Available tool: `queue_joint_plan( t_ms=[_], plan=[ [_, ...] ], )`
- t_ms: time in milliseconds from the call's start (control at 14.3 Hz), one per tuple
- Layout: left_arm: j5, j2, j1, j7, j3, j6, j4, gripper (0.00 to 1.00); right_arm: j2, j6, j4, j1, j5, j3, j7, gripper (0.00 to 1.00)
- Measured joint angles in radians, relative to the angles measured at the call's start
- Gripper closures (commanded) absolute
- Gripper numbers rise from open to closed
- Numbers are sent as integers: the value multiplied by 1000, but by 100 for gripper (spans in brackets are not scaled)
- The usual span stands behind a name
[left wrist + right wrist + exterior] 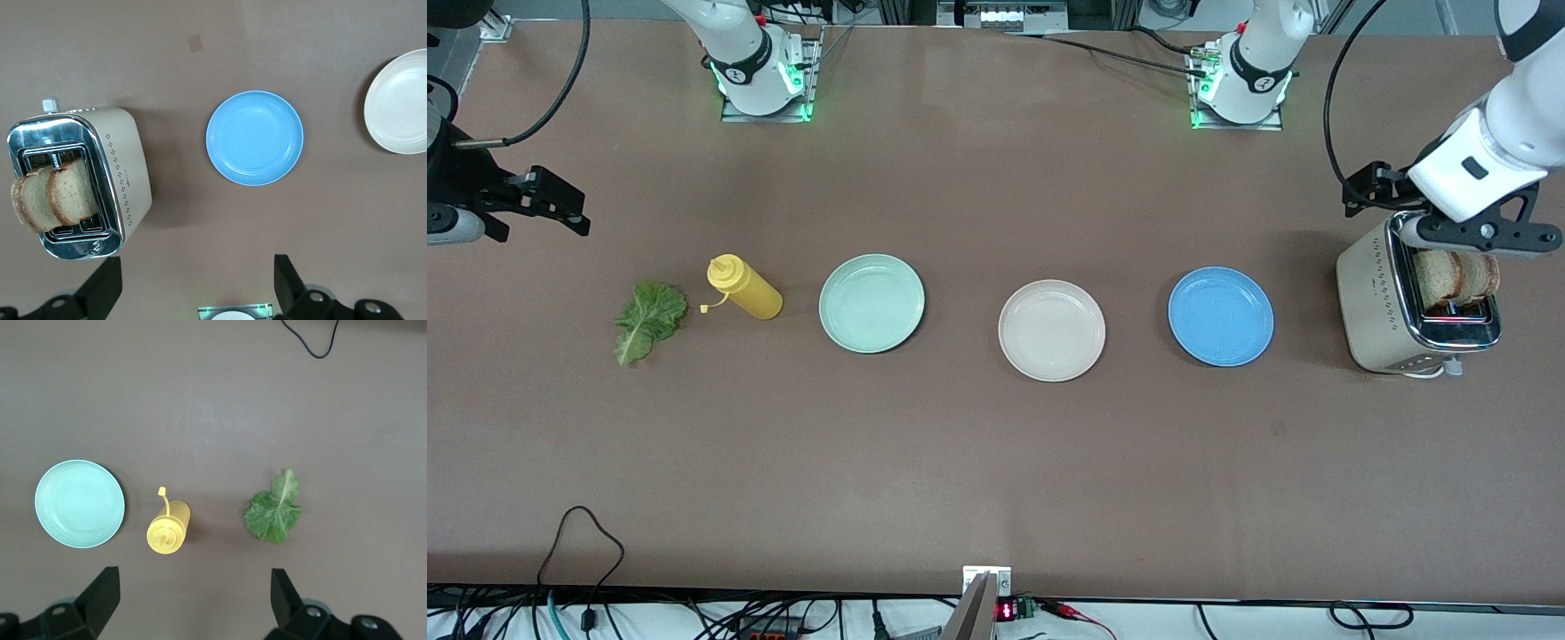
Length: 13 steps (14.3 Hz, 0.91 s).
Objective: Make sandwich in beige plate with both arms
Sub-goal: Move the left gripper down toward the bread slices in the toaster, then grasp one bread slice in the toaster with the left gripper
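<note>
The beige plate [1051, 330] [398, 103] lies bare at mid-table between a mint-green and a blue plate. Two tan bread slices [1458, 276] [53, 195] stand up out of a toaster [1378, 298] [123, 177] at the left arm's end. A ruffled lettuce leaf [647, 320] [273, 510] lies flat at the right arm's end. My left gripper [1480, 233] [197, 273] hangs open in the air by the toaster, holding nothing. High above the table near the leaf, my right gripper [458, 222] [193, 587] is open and also holds nothing.
A mint-green plate [871, 302] [80, 503] and a blue plate [1221, 316] [255, 138] flank the beige one. Between the leaf and the mint-green plate lies a yellow squeeze bottle [747, 289] [168, 528]. Cables run along the table edge nearest the front camera.
</note>
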Motion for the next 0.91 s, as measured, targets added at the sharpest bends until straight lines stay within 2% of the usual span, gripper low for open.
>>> queue_joint_plan(
  t_ms=[349, 698, 908],
  plan=[
    [11, 78, 45, 14, 7, -1, 26, 0, 0, 0, 0, 0, 0, -3, 0, 0],
    [17, 124, 197, 165, 12, 3, 26, 0, 0, 0, 1, 0, 0, -3, 0, 0],
    [17, 134, 263, 268, 13, 75, 9, 0, 0, 0, 1, 0, 0, -3, 0, 0]
  ],
)
